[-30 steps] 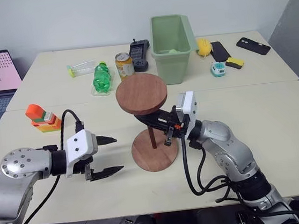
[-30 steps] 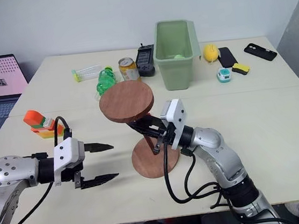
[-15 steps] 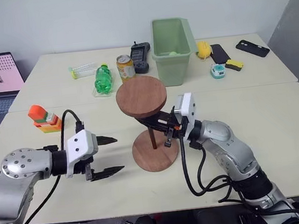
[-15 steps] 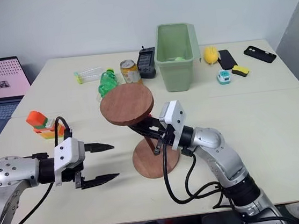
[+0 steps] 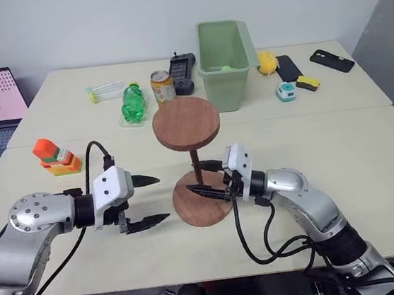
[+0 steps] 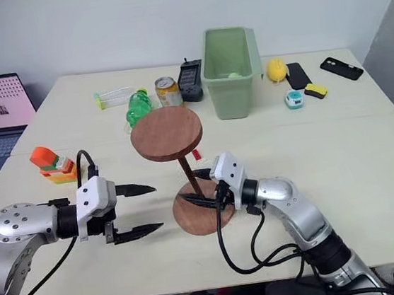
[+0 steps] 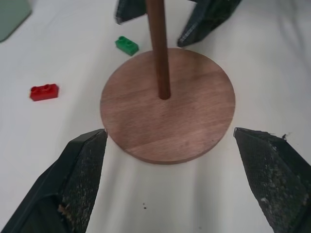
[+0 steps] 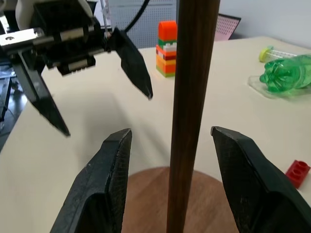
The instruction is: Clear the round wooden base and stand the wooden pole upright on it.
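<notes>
Nearest the robot, on the front half of the cream table (image 5: 370,170), the left gripper (image 5: 146,201) hangs well above the tabletop with its two black fingers spread wide and nothing between them, aimed toward the round wooden base (image 5: 201,200), which lies flat on the table a short way off. On that base the wooden pole (image 5: 196,163) stands upright with its foot at the centre of the disc and its own round disc on top. The right gripper (image 5: 206,180) reaches in from the other side, partway up the pole; its fingers (image 8: 104,189) stand apart on either side of the rod with a gap on each side, so the grip is released and the pole stands free. A small green brick (image 7: 127,45) lies just beside the base and a red brick (image 7: 44,91) a little further off. Further left sits a stack of orange and red blocks (image 5: 55,155). On the far half stand a green bottle (image 5: 133,102), a drink can (image 5: 164,86) and a green bin (image 5: 226,62).
</notes>
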Tool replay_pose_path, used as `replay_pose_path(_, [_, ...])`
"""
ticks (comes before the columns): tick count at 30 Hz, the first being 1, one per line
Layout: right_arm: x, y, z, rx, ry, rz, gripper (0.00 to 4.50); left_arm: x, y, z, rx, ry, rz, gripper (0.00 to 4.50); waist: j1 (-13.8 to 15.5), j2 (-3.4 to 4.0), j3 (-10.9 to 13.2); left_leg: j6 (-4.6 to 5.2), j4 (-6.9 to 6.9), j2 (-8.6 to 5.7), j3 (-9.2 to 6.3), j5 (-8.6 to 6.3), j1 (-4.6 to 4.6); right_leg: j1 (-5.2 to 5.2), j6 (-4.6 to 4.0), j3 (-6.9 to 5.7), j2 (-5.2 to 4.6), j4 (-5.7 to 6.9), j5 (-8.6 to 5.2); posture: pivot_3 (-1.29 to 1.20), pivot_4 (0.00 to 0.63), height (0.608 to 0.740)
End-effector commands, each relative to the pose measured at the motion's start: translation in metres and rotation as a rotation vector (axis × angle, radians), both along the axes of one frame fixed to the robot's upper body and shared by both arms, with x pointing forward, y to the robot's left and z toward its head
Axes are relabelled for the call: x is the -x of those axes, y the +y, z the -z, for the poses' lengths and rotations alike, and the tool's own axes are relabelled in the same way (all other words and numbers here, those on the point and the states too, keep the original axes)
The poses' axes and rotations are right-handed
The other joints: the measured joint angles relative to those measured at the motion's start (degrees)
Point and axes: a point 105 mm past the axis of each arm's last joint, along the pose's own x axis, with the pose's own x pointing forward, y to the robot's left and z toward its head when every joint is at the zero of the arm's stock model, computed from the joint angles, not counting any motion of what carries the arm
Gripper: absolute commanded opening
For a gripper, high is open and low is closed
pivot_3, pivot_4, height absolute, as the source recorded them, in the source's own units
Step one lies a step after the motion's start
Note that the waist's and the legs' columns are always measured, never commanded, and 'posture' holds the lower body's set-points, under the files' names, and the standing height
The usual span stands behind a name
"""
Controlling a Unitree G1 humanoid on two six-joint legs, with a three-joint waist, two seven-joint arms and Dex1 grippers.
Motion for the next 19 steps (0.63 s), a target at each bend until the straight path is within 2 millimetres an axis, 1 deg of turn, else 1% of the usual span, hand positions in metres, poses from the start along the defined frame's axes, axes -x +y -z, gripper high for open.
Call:
replay_pose_path(1, [0.003, -0.017, -0.017, -0.004, -0.083, -0.005, 2.71, -0.001, 0.0, -0.018, 0.05, -0.033, -0.028, 4.35, 0.01, 0.0, 0.0, 0.0, 0.0, 0.0, 0.0, 0.0, 0.0, 0.0, 0.0, -0.01, 0.0, 0.0, 0.0, 0.0, 0.15, 0.74])
replay_pose_path(3, [0.001, -0.045, -0.018, 0.029, -0.091, 0.032, 2.71, 0.001, 0.004, -0.021, 0.053, -0.02, -0.048, 4.35, 0.35, 0.0, 0.01, 0.0, 0.01, -0.02, -0.01, 0.0, -0.03, 0.0, 0.0, -0.02, -0.01, -0.02, 0.0, 0.0, 0.15, 0.74])
replay_pose_path(4, [0.002, -0.055, -0.018, 0.04, -0.089, 0.045, 2.71, 0.002, 0.005, -0.021, 0.047, -0.023, -0.05, 4.35, 0.56, 0.0, 0.02, 0.0, 0.02, -0.03, -0.02, 0.0, -0.08, 0.0, 0.0, -0.03, -0.02, -0.07, 0.0, 0.0, 0.15, 0.74])
replay_pose_path(8, [0.008, -0.107, -0.014, 0.171, -0.087, 0.119, 2.71, 0.011, 0.011, -0.016, -0.024, -0.046, -0.065, 4.35, 1.14, 0.0, 0.04, 0.0, 0.03, -0.06, -0.01, 0.0, -0.16, 0.0, 0.0, -0.01, -0.06, -0.21, 0.0, 0.0, 0.15, 0.74])
replay_pose_path(9, [0.008, -0.123, -0.014, 0.208, -0.082, 0.157, 2.71, 0.011, 0.016, -0.012, -0.054, -0.04, -0.091, 4.35, 1.15, 0.01, 0.05, 0.0, 0.01, -0.03, -0.01, 0.0, -0.16, 0.0, 0.0, 0.01, -0.06, -0.22, 0.0, 0.0, 0.15, 0.74])
replay_pose_path(10, [0.008, -0.134, -0.014, 0.234, -0.081, 0.182, 2.71, 0.011, 0.02, -0.01, -0.075, -0.035, -0.113, 4.35, 1.16, 0.0, 0.06, 0.0, 0.0, -0.01, -0.03, -0.01, -0.16, 0.0, 0.0, 0.02, -0.06, -0.23, 0.0, 0.0, 0.15, 0.74])
replay_pose_path(12, [0.006, -0.161, -0.019, 0.262, -0.072, 0.272, 2.71, 0.009, 0.026, -0.01, -0.074, -0.043, -0.142, 4.35, 1.27, 0.03, 0.1, 0.01, 0.0, -0.01, -0.06, -0.01, -0.16, 0.01, 0.0, 0.04, -0.05, -0.22, 0.0, 0.0, 0.15, 0.74])
replay_pose_path(15, [0.012, -0.189, -0.023, 0.308, -0.053, 0.347, 2.71, 0.005, 0.033, -0.011, -0.068, -0.058, -0.173, 4.35, 1.38, 0.01, 0.12, 0.01, 0.04, -0.04, -0.08, -0.01, -0.18, 0.06, -0.01, 0.03, -0.05, -0.21, 0.0, 0.0, 0.15, 0.74])
replay_pose_path(19, [0.021, -0.207, -0.024, 0.352, -0.04, 0.383, 2.71, 0.0, 0.043, -0.011, -0.077, -0.071, -0.205, 4.35, 1.39, 0.0, 0.12, 0.01, 0.03, -0.03, -0.05, -0.01, -0.17, 0.12, -0.01, 0.01, -0.05, -0.27, 0.0, 0.0, 0.15, 0.74])
